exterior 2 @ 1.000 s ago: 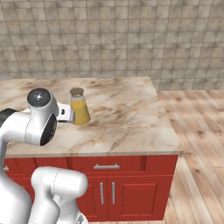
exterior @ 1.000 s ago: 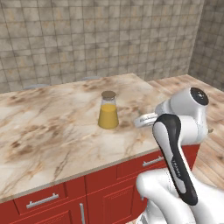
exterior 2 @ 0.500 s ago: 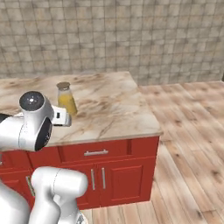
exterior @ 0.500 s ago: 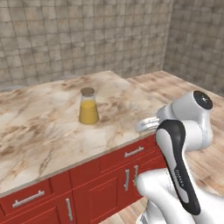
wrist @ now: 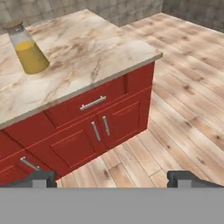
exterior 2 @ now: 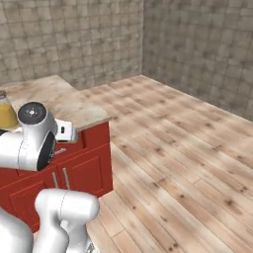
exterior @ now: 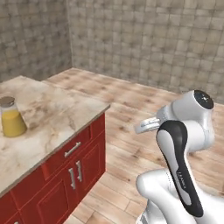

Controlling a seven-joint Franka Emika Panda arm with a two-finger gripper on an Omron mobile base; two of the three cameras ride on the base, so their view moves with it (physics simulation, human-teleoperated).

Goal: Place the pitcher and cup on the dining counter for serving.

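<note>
The pitcher [exterior: 12, 118] [exterior 2: 6, 111] [wrist: 27, 50], a clear carafe of yellow-orange liquid with a brown lid, stands upright on the dining counter [exterior: 57, 113] [exterior 2: 59, 96] [wrist: 96, 48]. The counter's marble top rests on red doors with silver handles. My gripper [wrist: 112, 178] is open and holds nothing. Its fingertips [wrist: 41, 177] are spread wide, off the counter's front, over the wooden floor and well away from the pitcher. The hand [exterior: 146, 126] [exterior 2: 66, 132] sticks out from the arm's upper joint. The green cup is out of view.
Wooden plank floor [exterior: 144, 100] [exterior 2: 188, 148] stretches to the right of the counter's end. Grey tiled walls [exterior: 144, 39] [exterior 2: 197, 44] close the room beyond it. The counter's corner [wrist: 157, 54] juts toward the floor area.
The whole picture has shifted: the base has turned right, so the counter and the pitcher slid to the left edge and open floor came in. The pitcher itself stayed put.
</note>
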